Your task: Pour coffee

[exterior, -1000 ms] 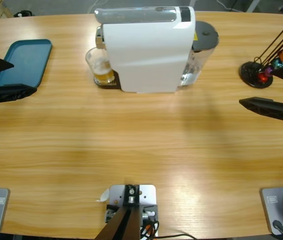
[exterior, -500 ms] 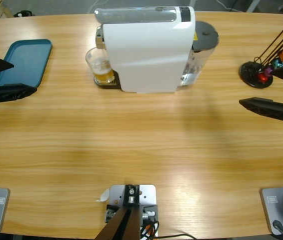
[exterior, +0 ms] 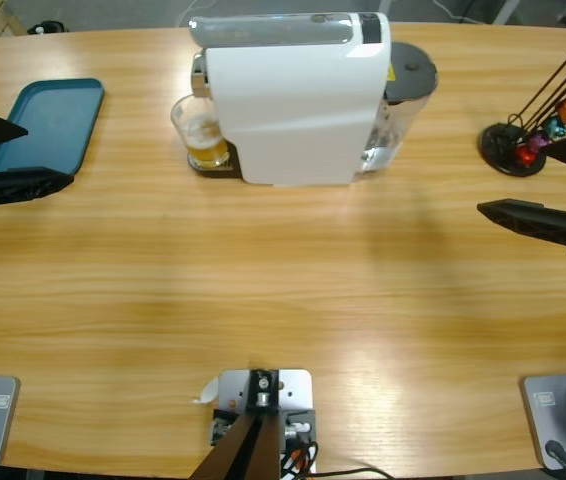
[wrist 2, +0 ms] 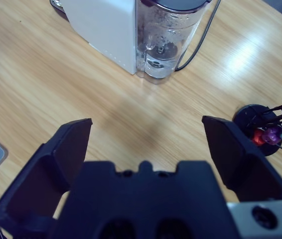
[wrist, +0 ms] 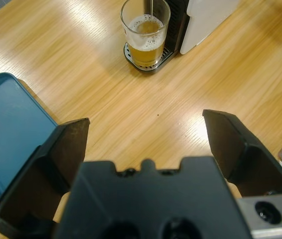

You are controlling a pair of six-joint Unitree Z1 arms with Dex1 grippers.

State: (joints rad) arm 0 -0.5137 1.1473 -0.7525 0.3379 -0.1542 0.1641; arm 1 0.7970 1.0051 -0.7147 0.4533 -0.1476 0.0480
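Amber coffee point(wrist: 145, 46) partly fills the glass point(exterior: 198, 131) under the machine point(exterior: 298, 95); brewing looks underway; left gripper point(exterior: 13, 156) and right gripper point(exterior: 561, 184), well off either side of it, gape empty.

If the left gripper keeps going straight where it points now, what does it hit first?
Probably the glass of coffee at the white coffee machine. The left gripper is open and aimed over bare table toward it; height is unclear.

We are seeing bare table point(exterior: 263, 290) lying open between both grippers. The white coffee machine point(exterior: 298, 100) is blocking the far middle, the glass point(exterior: 199, 132) is sitting against its left side, the teal tray point(exterior: 48, 120) and capsule stand point(exterior: 513, 148) are flanking.
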